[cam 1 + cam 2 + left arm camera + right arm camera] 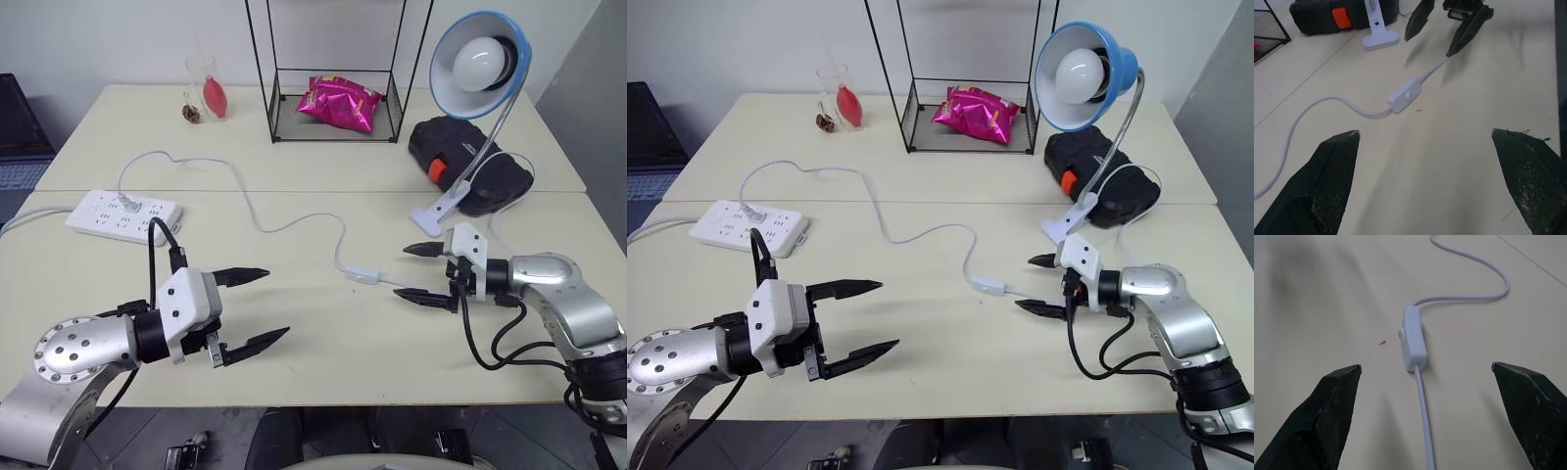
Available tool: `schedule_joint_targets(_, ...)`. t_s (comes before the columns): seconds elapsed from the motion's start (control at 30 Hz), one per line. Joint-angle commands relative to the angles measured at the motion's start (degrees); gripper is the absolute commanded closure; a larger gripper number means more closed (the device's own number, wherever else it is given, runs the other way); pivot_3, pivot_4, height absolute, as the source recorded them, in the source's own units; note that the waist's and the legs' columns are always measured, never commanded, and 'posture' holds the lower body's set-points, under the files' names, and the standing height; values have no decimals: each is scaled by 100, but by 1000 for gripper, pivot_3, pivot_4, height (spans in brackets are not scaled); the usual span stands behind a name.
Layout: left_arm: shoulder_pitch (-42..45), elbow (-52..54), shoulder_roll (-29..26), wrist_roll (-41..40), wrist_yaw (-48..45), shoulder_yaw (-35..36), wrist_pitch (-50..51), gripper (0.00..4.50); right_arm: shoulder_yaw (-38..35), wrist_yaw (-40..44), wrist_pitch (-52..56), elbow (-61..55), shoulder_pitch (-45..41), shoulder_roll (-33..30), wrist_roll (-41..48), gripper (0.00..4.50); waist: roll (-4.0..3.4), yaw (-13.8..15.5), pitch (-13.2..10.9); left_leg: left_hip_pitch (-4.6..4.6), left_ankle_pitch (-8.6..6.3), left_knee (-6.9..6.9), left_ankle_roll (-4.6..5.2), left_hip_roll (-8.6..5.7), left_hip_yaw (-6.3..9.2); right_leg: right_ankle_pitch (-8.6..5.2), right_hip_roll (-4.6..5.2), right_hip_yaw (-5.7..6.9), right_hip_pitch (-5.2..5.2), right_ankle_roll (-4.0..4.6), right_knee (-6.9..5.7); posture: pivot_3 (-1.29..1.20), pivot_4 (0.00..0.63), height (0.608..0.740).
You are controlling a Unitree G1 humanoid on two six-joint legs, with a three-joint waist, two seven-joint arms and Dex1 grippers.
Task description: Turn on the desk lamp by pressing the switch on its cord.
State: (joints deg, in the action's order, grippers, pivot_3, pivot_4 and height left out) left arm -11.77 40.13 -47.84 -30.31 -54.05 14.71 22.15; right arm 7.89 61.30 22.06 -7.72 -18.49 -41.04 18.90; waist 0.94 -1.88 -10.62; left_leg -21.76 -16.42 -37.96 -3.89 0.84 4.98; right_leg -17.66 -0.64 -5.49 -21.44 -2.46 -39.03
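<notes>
While both arms hover low over the cream table (323,362), nothing is held: the left gripper (250,308) and the right gripper (424,272) each stand with their two black fingers spread wide and empty.

The switch (363,275), a small white inline box, lies flat near the table's middle, between the two grippers. From the right gripper it sits at about nine o'clock, close but not touched. From the left gripper it sits at about two o'clock, well apart. The cord (284,223) snakes from the switch toward ten o'clock and reaches a white power strip (122,215). Its other end runs under the right gripper toward the desk lamp (477,69), which stands clipped at the table's two o'clock area. The lamp's globe bulb looks unlit.

The press has not yet been made, I judge. Risks from here:
- The switch is light and lies loose, so a sideways push could slide it away instead of clicking the rocker.
- The lower right finger (423,297) lies right at the cord, so it may snag and drag the cable.
- A hard tug on the cord could unplug it from the strip or disturb the lamp's clip base (441,209).
- The narrow fingertip may land on the casing and miss the rocker.
</notes>
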Motion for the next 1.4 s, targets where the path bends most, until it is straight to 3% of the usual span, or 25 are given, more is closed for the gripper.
schedule_joint_targets(0.03, -101, 113, 41, 66, 58, -42, -104, 9, 177, 94, 19, 16, -72, 106, -66, 0, 0, 1, 0, 0, 0, 0, 0, 1, 0, 0, 1, 0, 0, 0, 0, 0, 150, 740)
schedule_joint_targets(0.8, -141, -17, -7, 302, -132, -132, -299, 9, 720, 170, -828, 1700, -897, 1016, -867, 0, -1, -18, -1, 2, 0, -1, 0, -1, -2, 0, -1, 1, -4, 1, -2, 0, 150, 740)
schedule_joint_targets(0.9, -179, -28, 13, 318, -122, -134, -329, 0, 724, 223, -876, 1721, -899, 1028, -912, 494, -2, -17, -1, 0, 0, 1, 0, 1, 0, 0, -1, 1, -6, 1, -2, 0, 150, 740)
schedule_joint_targets(1.4, -208, -161, 60, 305, -108, -57, -349, 0, 726, 376, -839, 1577, -883, 1094, -865, 4100, -2, -18, -1, 0, 0, 0, 0, 1, -1, 0, 0, 1, -5, 1, -3, 0, 150, 740)
